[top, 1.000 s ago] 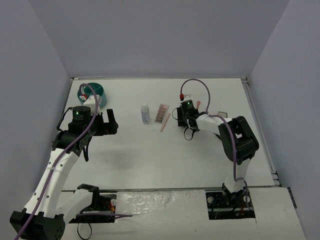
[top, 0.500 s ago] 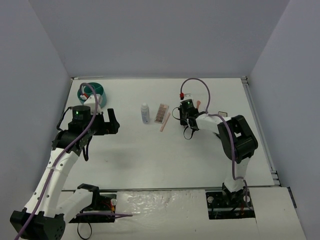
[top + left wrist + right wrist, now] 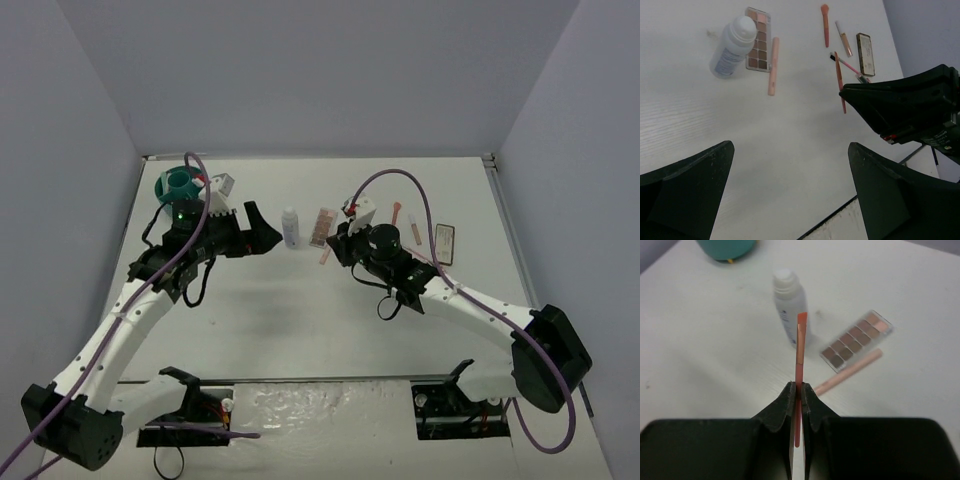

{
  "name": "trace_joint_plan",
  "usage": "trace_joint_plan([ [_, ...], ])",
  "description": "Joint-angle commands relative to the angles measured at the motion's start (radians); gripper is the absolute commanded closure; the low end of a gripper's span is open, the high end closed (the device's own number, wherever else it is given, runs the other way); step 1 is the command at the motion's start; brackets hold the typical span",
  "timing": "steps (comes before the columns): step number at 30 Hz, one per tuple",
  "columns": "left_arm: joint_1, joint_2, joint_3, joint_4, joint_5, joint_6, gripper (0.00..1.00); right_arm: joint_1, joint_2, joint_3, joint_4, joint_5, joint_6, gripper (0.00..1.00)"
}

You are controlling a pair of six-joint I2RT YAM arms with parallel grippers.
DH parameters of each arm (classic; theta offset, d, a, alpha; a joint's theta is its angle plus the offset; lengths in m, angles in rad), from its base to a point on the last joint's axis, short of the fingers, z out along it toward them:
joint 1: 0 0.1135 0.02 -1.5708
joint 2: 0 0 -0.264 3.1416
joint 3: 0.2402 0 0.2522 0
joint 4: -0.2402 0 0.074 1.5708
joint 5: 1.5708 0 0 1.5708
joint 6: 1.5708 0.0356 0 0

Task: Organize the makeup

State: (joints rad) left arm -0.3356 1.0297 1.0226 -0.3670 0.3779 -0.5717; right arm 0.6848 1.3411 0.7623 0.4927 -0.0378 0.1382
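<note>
– Starting with the big picture: where does everything sit?

– The table (image 3: 300,330) has the makeup in a loose row toward its far side, and a teal tub (image 3: 180,185) sits in the far left corner. The left gripper (image 3: 791,146) hovers just left of the bottle (image 3: 732,47), spread wide with nothing in it. The right gripper (image 3: 798,390) is pinched tight on a thin orange stick (image 3: 800,347). It grips near one end, so most of the stick pokes out ahead of the fingers. The stick looks lifted off the table.

– And what is around it?

– The bottle seems to stand upright beside the palette (image 3: 856,340). The compact (image 3: 445,243) lies well apart on the right. A peach stick (image 3: 847,372) lies just beside the palette.

– So the step is handing the orange stick to the left gripper?

– That is my reading. I would hold it up in the air for the open left gripper to take. The free tip should stay away from the bottle, which looks easy to topple. The fingers should open only once the left gripper holds the stick. A thin stick probably rolls, so a drop from any height could send it crooked.
</note>
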Motion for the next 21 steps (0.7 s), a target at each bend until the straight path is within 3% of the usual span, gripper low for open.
trace_joint_plan([
  [1, -0.098, 0.051, 0.108, 0.164, -0.025, -0.068, 0.03, 0.058, -0.085, -0.050, 0.277, -0.091, -0.019, 1.00],
  [5, -0.161, 0.072, 0.128, 0.211, -0.082, -0.082, 0.04, 0.088, -0.098, -0.040, 0.344, -0.146, -0.020, 1.00],
  [12, -0.262, 0.128, 0.145, 0.256, -0.195, -0.091, 0.16, 0.105, -0.115, -0.048, 0.432, -0.204, 0.024, 1.00],
  [21, -0.315, 0.187, 0.149, 0.304, -0.275, -0.121, 0.50, 0.113, -0.143, -0.068, 0.447, -0.195, 0.029, 1.00],
])
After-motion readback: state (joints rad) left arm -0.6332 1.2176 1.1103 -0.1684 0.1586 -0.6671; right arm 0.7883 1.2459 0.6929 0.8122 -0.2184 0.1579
